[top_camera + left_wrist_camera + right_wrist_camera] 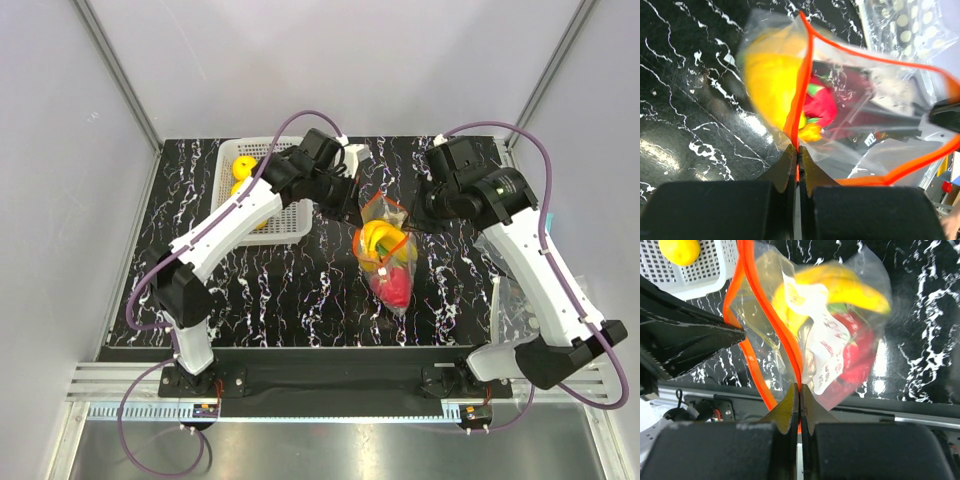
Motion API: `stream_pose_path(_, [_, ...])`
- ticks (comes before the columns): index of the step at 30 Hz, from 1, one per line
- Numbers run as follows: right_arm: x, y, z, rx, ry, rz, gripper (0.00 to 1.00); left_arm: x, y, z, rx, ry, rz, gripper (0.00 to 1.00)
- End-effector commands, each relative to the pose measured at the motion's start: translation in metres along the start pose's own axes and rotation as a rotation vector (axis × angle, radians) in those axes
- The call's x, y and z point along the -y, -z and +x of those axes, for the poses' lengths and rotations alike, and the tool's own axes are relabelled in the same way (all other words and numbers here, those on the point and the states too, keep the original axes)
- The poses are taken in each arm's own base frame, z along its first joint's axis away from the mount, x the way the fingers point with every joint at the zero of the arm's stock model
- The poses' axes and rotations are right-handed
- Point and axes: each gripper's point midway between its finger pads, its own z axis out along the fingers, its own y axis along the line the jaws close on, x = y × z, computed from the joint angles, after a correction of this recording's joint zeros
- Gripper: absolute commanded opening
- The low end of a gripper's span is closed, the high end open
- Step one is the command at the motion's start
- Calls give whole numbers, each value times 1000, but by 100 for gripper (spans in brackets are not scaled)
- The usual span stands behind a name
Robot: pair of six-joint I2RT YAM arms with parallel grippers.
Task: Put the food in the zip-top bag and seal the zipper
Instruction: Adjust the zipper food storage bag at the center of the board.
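The clear zip-top bag (pixel 386 255) hangs held up between my two grippers over the middle of the table. Its red-orange zipper (pixel 805 75) is parted, so the mouth is open. Inside are the yellow banana bunch (pixel 378 238) and the pink-red dragon fruit (pixel 394 286). My left gripper (pixel 798 150) is shut on one zipper strip. My right gripper (pixel 799 386) is shut on the other strip (pixel 790 340). The banana (pixel 852 287) and dragon fruit (pixel 862 357) show through the plastic in the right wrist view. Three round yellow fruits (pixel 243 175) lie in the basket.
The white mesh basket (pixel 285 222) stands at the back left under the left arm. Another clear bag (pixel 512 300) lies by the right table edge. A clear bubbled sheet (pixel 905 25) shows beyond the bag in the left wrist view.
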Motion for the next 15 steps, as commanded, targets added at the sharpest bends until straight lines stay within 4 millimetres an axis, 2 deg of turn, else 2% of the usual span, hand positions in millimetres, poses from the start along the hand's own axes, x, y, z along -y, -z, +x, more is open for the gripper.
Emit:
stream_pose_path(1, [-21, 10, -7, 9, -45, -87, 0, 26, 30, -18, 73, -40, 69, 4])
stream_pose_path(4, [-24, 12, -11, 30, -57, -104, 0, 21, 35, -19, 86, -37, 59, 11])
stream_pose_path(6, [-26, 14, -15, 50, -59, -116, 0, 21, 40, -21, 103, -42, 61, 27])
stream_pose_path(8, [-29, 17, -16, 56, -60, -133, 0, 18, 47, -26, 133, -51, 51, 36])
stream_pose_path(9, [-30, 17, -16, 59, -58, -141, 0, 18, 54, -26, 149, -56, 44, 43])
stream_pose_path(11, [-34, 16, -15, 65, -53, -170, 0, 8, 66, -35, 200, -55, 12, 47])
stream_pose_path(12, [-34, 17, -16, 73, -52, -175, 0, 6, 77, -39, 238, -57, 3, 52])
stream_pose_path(13, [-33, 15, -16, 83, -47, -177, 0, -6, 86, -46, 275, -39, -21, 55])
stream_pose_path(15, [-31, 11, -14, 86, -35, -175, 0, -17, 107, -59, 358, -20, -50, 62])
